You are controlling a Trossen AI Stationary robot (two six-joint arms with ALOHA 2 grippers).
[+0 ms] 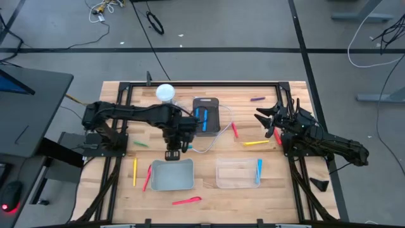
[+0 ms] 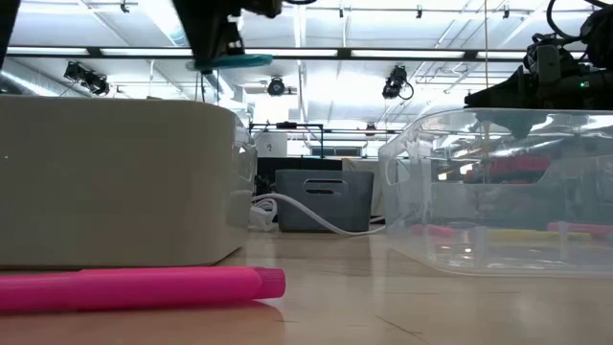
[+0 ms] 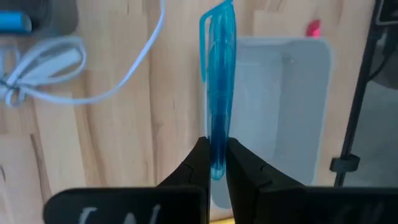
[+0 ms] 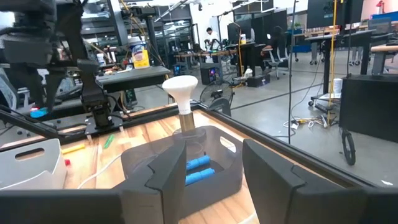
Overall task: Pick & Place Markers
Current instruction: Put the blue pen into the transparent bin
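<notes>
Foreground: pink marker (image 2: 134, 287) lay on table (image 2: 402, 307) | left: grey bin (image 2: 115, 182) | right: clear container (image 2: 508, 192) | behind: white cable (image 2: 316, 218).

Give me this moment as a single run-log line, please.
left hand: shut on blue marker, above grey bin | right hand: open, empty, waiting at table's right | clear bin: one blue marker inside

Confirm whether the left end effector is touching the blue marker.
Touching. The left wrist view shows the left end effector with its fingers clamped on the lower end of the blue marker.
</notes>
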